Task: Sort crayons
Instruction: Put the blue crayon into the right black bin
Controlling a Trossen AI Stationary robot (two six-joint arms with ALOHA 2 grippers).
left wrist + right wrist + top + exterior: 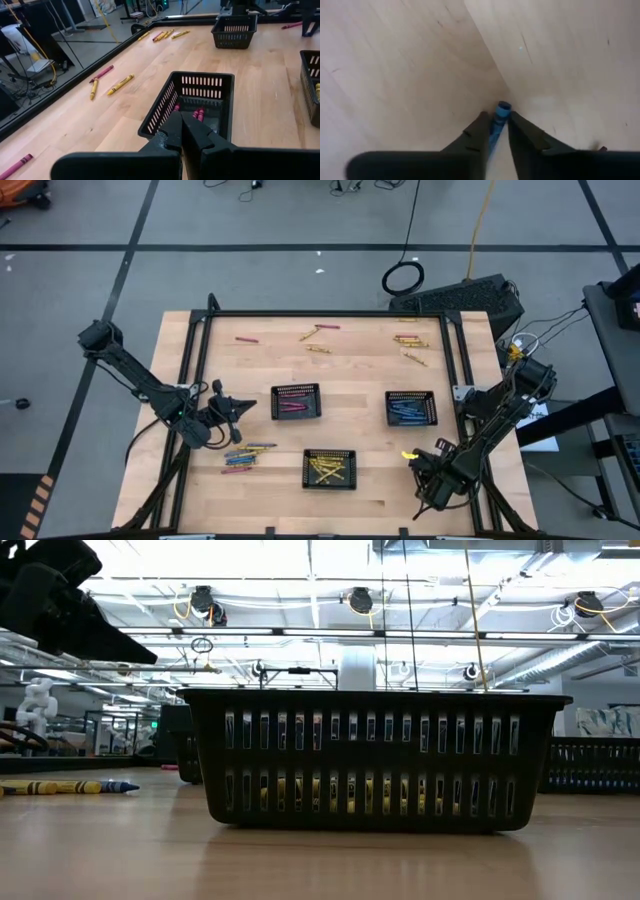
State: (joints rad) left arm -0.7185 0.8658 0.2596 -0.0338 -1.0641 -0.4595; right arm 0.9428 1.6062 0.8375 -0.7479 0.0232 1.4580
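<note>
Crayons lie loose on the wooden table: a mixed bunch (245, 455) at the near left and yellow and pink ones (320, 335) along the far edge. Three black mesh trays hold sorted ones: pink (296, 402), blue (411, 408), yellow (329, 468). My right gripper (420, 467) points down at the near right, shut on a blue crayon (501, 111). My left gripper (181, 125) hangs shut and empty, just left of the pink tray (192, 107). My right gripper pinches the blue crayon between its two fingers (479, 131), coming from above and pointing down. One end of the crayon (503, 106) sticks out past the fingertips; the rest is hidden between the fingers. Whether the crayon still lies on the table, I cannot tell.
A yellow mark is on my right gripper. A black frame rail (330, 314) runs around the table. In the low view the yellow tray (370, 760) stands in front, with loose crayons (60, 786) to its left. Bare wood lies between the trays.
</note>
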